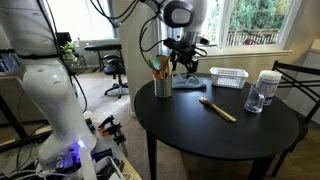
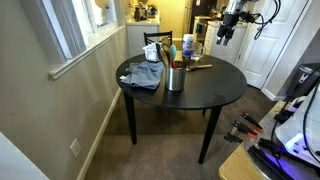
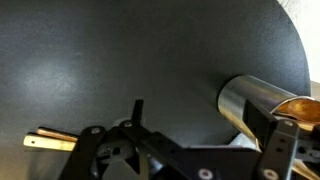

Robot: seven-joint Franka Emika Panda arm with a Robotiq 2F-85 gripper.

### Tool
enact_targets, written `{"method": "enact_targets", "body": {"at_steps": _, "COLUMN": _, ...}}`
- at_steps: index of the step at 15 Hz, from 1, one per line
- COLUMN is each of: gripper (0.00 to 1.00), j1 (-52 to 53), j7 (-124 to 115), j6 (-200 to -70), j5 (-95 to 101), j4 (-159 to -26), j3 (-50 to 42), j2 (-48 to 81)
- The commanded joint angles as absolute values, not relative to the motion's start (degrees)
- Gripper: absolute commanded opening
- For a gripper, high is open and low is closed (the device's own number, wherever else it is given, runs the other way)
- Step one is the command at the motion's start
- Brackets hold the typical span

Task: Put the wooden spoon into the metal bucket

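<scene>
Hand (image 1: 183, 70) empty, spread; one wooden spoon (image 1: 218, 110), one metal bucket (image 1: 163, 87).

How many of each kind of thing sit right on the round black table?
metal bucket: 1
wooden spoon: 1
white basket: 1
clear jar: 1
white canister: 1
grey cloth: 1
Total: 6, not counting the utensils standing in the bucket, which are too small to count.

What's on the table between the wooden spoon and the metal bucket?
Bare table between wooden spoon and metal bucket, in an exterior view; flat grey thing nearby.
</scene>
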State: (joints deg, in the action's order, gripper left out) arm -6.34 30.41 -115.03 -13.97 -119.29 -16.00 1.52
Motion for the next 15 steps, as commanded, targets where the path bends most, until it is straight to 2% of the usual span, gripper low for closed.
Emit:
{"method": "enact_targets", "body": {"at_steps": 1, "gripper": 1.00, "j1": -8.71, "j7": 30.17, "j6": -114.95, "j5": -13.87, "j4": -118.27, "j3": -13.76, "j2": 2.22}}
{"method": "enact_targets", "body": {"at_steps": 15, "gripper": 1.00, "j1": -10.12, "j7": 30.78, "j6": -114.74, "j5": -15.90, "j4": -114.74, "j3": -13.28, "j2": 3.99}}
